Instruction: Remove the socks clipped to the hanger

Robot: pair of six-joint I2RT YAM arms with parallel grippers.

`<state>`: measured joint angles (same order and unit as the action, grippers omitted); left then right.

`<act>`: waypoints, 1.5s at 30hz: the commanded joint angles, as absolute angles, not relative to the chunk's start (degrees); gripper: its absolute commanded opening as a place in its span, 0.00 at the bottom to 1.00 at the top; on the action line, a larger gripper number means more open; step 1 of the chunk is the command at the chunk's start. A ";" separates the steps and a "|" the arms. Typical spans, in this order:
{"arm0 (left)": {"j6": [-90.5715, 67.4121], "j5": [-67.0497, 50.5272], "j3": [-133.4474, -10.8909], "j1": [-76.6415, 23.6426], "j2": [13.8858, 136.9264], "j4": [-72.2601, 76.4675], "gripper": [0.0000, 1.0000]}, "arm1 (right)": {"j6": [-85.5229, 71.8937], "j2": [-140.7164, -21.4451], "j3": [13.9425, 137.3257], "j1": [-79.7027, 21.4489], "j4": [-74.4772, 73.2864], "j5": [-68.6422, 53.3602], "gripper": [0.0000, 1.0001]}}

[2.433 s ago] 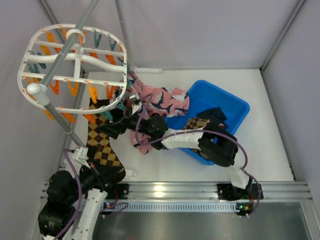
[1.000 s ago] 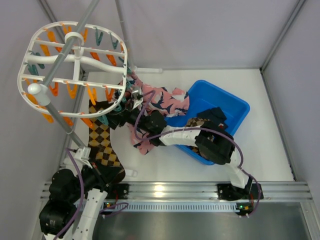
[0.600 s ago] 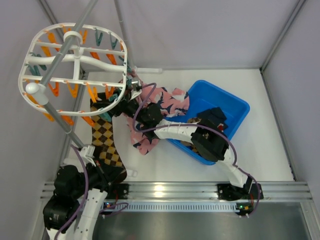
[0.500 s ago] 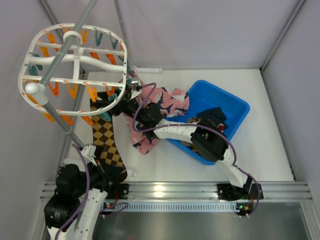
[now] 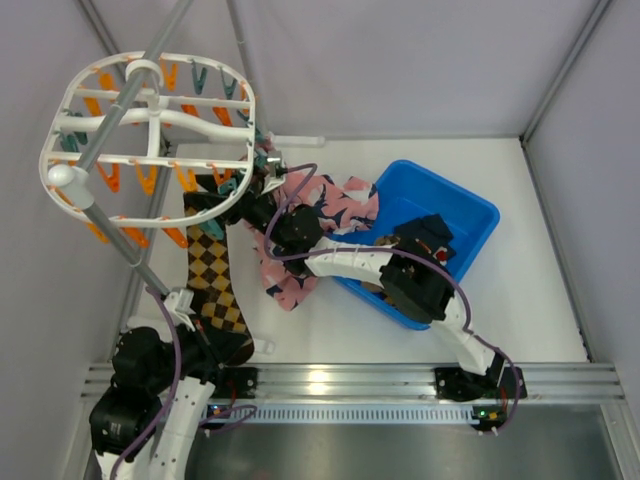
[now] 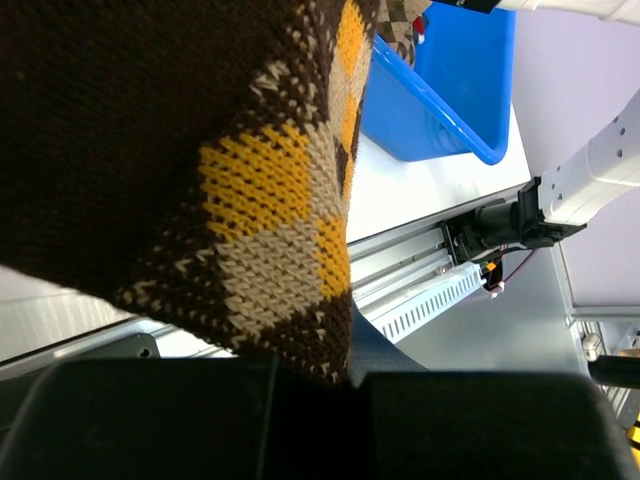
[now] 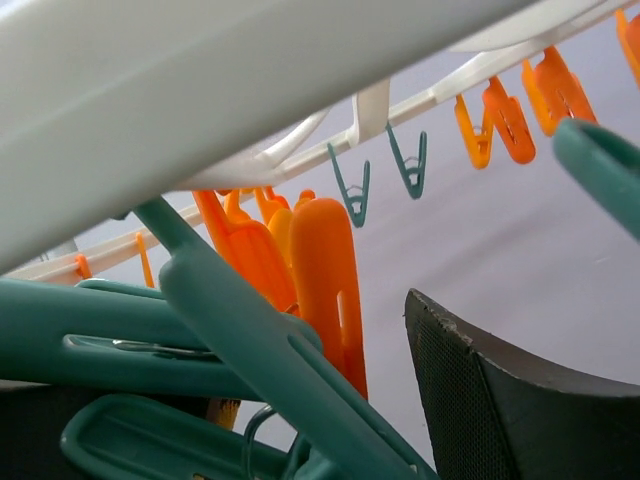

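Hanging above the left jaws, which clench its toe, the checkered sock (image 5: 213, 275) is not yet off the hanger (image 5: 150, 158). Right jaws sit among the teal clips (image 7: 250, 340), grip untellable. Pink socks (image 5: 335, 200) lie just right of them, draped on the bin (image 5: 470, 215).

Both arms (image 5: 345, 262): white links, black joints, purple cables (image 5: 300, 170); right gripper (image 5: 262, 188) finger (image 7: 500, 400) seemingly dark, mesh-textured

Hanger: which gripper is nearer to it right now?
Right. The right gripper is up at the hanger rim among the clips; the left gripper is low, gripping the checkered sock by its toe.
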<state>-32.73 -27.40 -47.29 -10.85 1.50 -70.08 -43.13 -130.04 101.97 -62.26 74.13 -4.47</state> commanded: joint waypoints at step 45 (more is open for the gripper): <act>-32.78 -27.07 -45.62 -10.46 1.06 -70.31 0.00 | -34.89 -130.96 111.89 -64.86 68.99 3.60 0.48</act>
<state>-33.04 -26.09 -45.82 -10.83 1.50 -70.06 -36.32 -131.76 110.80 -64.40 69.73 2.28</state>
